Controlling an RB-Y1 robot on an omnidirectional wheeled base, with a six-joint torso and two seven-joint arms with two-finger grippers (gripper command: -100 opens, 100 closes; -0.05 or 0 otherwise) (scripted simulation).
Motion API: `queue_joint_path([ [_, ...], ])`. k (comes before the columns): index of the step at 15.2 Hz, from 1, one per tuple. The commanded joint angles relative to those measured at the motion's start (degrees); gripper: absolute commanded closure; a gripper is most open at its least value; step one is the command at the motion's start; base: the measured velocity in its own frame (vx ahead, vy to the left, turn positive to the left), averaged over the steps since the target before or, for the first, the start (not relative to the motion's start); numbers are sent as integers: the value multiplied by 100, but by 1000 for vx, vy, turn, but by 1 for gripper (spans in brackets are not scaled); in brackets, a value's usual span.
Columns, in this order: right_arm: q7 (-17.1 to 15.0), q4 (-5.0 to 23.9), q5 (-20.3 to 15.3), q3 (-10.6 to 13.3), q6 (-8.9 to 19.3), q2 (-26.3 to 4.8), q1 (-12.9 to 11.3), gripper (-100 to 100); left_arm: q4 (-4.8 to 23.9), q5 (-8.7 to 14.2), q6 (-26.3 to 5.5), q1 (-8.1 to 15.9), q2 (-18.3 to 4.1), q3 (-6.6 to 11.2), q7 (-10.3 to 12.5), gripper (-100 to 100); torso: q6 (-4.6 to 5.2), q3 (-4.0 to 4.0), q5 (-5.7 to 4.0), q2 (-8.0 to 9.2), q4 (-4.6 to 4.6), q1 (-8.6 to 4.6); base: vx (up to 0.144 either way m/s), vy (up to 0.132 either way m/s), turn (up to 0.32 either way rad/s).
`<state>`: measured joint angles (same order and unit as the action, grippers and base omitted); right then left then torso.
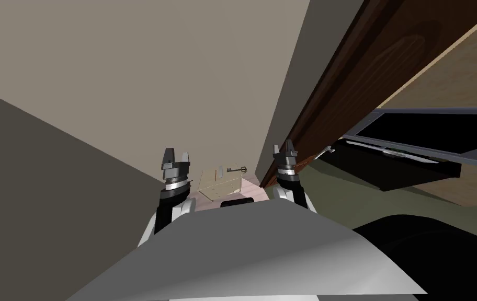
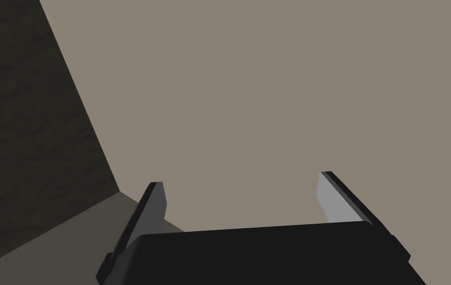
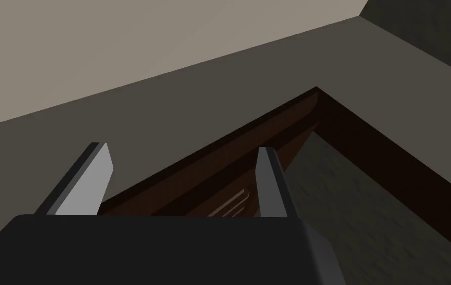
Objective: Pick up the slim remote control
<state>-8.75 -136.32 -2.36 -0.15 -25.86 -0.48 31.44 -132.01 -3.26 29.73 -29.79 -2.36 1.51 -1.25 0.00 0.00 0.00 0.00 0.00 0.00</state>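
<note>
Nearest the lens, the two forearms are held raised side by side, with the left gripper (image 1: 174, 152) and the right gripper (image 1: 284, 147) about level with one another. The fingers (image 2: 336, 200) of the left are seen standing wide apart with nothing between them. The fingers (image 3: 88, 178) of the right are likewise parted and empty. The slim remote control cannot be picked out with certainty. The closest likeness is a thin pale strip (image 1: 389, 150) laid along the top of a black slab (image 1: 410, 172), off on the right gripper's side and well apart from it. Whether that strip is the remote or merely the slab's edge cannot be told. Just above the slab, a dark screen (image 1: 441, 130) in a grey frame is noted. Between the slab and the right gripper a long dark brown wooden board (image 1: 337, 94) runs slantwise, and the right gripper is pointed toward it, with dim textured floor (image 3: 368, 213) beyond. Farther off, between the two grippers, a small pale box (image 1: 220, 184) is seen, with a small dark key-like thing (image 1: 236, 170) just beside its far edge. The posture is judged a travelling one: the arms are kept close in and the claws parted in readiness, with nothing within reach. The approach is judged not yet begun, and a turn toward the right side would likely be needed first.
</note>
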Motion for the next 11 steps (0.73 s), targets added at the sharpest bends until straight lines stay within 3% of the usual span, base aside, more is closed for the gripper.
queue_joint_path([
  [1, 0, 0, 0, 0, 0, 0, 0, 0, 75, 90, -180, 51, -204, 98, -150, -100, 0, 0, 0, 0, 0, 0, -20, 6, -86],
  [3, 0, 0, 0, 0, 0, 0, -1, 0, 128, 150, -300, 84, -308, 161, -249, -100, 3, 5, 2, 10, 2, 8, -44, 21, -137],
  [7, 0, 0, 0, 0, 0, 0, -1, 0, 371, 412, -774, 216, -660, 423, -667, -100, 2, 12, 3, 21, 4, 11, -51, 18, -136],
  [8, 0, 0, 0, 0, 0, 0, -1, 0, 371, 412, -807, 216, -660, 423, -667, -100, 1, 12, 2, 22, 5, 12, -47, 22, -108],
  [9, 0, 0, 0, 0, 0, 0, -1, 0, 481, 524, -954, 267, -785, 531, -841, -100, 2, 12, 3, 21, 5, 13, -45, 22, -179],
  [10, 0, 0, 0, 0, 0, 0, -1, 0, 481, 524, -1019, 267, -785, 531, -841, -100, 3, 12, 3, 20, 4, 13, -44, 24, -136],
  [11, 0, 0, 0, 0, 0, 0, -1, 0, 606, 646, -1187, 321, -913, 647, -1030, -100, 2, 11, 3, 19, 4, 14, -47, 19, -191],
])
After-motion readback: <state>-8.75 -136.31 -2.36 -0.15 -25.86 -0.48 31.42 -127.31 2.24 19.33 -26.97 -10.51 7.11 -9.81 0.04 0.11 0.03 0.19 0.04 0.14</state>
